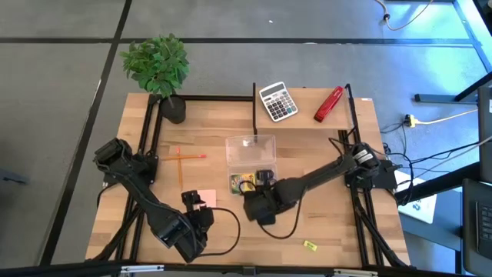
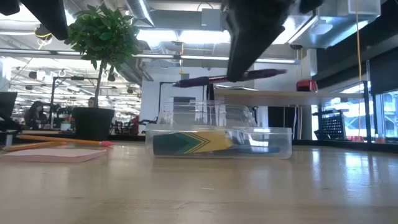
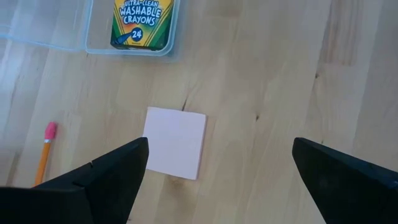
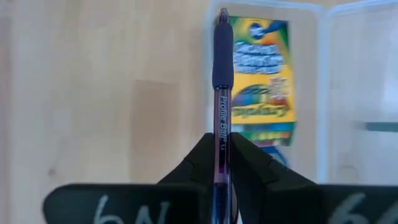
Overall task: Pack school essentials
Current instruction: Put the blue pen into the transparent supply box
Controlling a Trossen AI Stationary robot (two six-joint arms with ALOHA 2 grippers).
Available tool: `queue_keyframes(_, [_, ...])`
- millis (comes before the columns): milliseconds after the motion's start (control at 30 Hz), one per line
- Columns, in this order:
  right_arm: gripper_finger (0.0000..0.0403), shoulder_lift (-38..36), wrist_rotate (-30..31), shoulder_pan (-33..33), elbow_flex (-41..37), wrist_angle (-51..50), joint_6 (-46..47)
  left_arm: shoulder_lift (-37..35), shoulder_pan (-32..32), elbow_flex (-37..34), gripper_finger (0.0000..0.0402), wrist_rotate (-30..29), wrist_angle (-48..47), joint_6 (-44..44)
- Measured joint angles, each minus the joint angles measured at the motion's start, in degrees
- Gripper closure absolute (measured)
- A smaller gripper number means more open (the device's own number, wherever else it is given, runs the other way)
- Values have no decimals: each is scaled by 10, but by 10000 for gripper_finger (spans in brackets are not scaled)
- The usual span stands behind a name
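A clear plastic box (image 1: 250,158) stands open mid-table with the green-yellow crayon box (image 4: 261,81) lying in it. My right gripper (image 4: 222,146) hangs just above the box's near end, shut on a dark pen (image 2: 230,78). The pink note pad (image 3: 176,142) lies flat on the wood to the box's left. My left gripper (image 3: 221,168) hovers open above the pad and touches nothing. Two orange pencils (image 1: 184,156) lie crossed farther left. A tiny yellow piece (image 1: 310,245) lies near the front edge. My right gripper pinches the pen's clear barrel (image 4: 222,127), behind the dark grip sleeve, between its two fingers. The fingers come slanting down from above and lie across the pen. The pen hangs about level, lifted clear above the box (image 2: 217,140).
A grey calculator (image 1: 278,101) and a red stapler (image 1: 329,104) lie on a raised shelf at the back right. A potted plant (image 1: 160,69) stands at the back left corner. Bare wood shows at the front, between and right of the arms.
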Motion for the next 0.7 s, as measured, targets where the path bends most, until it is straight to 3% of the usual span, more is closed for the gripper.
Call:
queue_keyframes(367, [361, 0, 24, -86, -45, 49, -37, 0, 0, 0, 10, -6, 2, -10])
queue_keyframes(700, [361, 1, 3, -106, -86, 111, -59, 0, 0, 0, 10, -6, 2, -22])
